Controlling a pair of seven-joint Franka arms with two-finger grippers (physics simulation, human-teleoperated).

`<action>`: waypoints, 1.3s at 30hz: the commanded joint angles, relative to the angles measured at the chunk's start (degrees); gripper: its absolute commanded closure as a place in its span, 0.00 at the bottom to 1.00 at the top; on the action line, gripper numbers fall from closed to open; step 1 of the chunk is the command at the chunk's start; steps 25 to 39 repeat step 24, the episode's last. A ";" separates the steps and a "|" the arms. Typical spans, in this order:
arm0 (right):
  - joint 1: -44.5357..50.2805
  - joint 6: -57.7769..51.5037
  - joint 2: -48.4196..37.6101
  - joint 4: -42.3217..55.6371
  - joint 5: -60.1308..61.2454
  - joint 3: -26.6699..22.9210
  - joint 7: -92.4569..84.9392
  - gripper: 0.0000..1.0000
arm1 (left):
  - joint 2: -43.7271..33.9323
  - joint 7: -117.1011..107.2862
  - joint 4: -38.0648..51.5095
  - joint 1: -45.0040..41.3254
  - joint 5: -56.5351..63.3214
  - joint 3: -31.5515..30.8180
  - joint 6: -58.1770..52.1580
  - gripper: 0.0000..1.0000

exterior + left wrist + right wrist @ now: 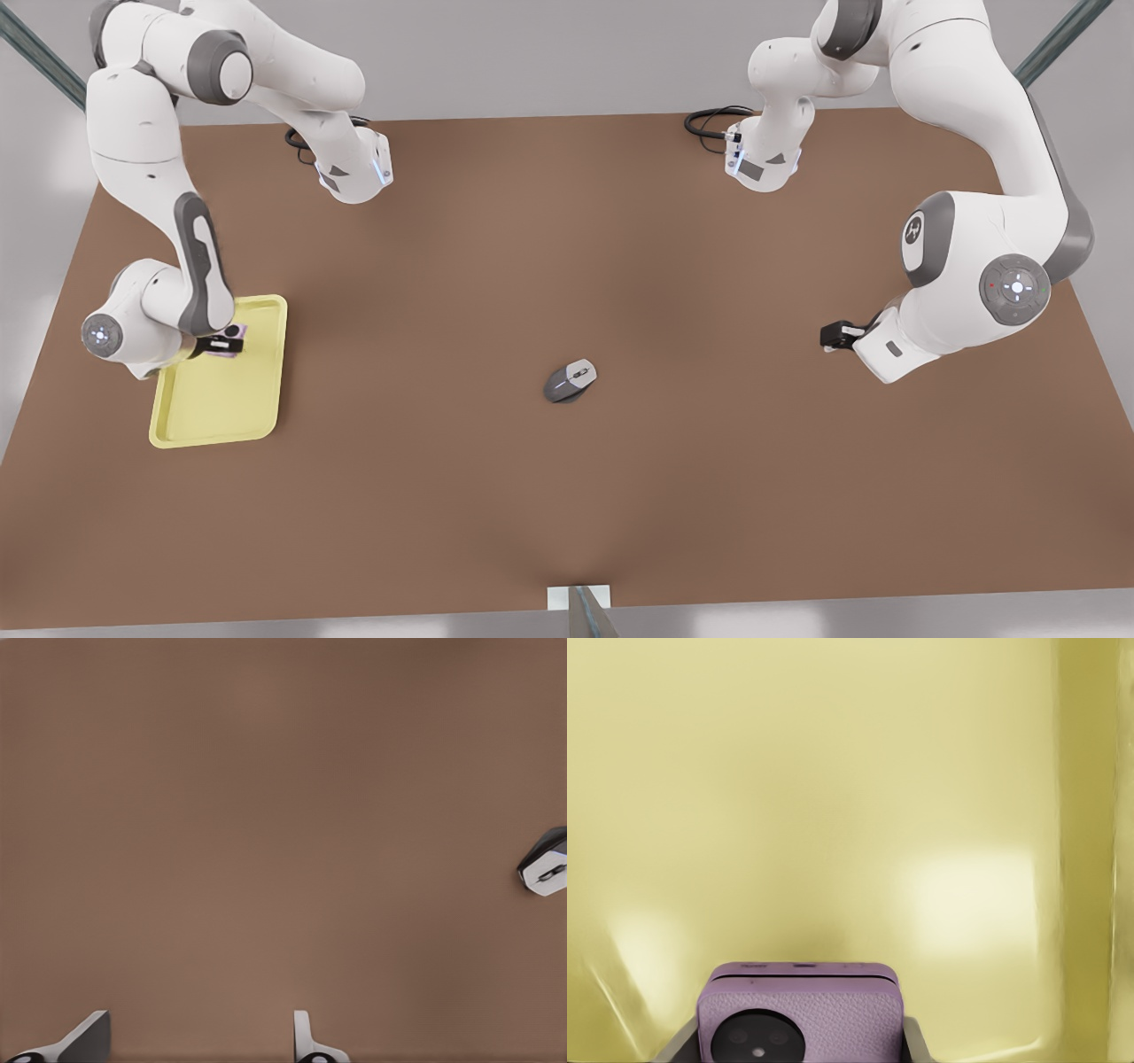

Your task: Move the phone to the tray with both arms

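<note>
The right gripper pinches the phone between its fingers, and the right wrist view shows the phone over the yellow floor of the tray. In the front view it is above the tray near the tray's far edge, close to the table's edge on the front view's left. Whether the phone already touches the tray floor, I cannot tell.

The left gripper waits above bare table with its fingers spread, holding nothing; the grey mouse lies near the table's middle.

I judge this is the placing step. The next move calls for lowering the phone and releasing it.
</note>
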 commanded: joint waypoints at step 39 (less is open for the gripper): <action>7.05 -37.55 -18.99 28.89 -1.32 17.73 11.94 0.00 | -0.60 -0.25 0.24 -0.09 0.64 -0.01 0.05 0.00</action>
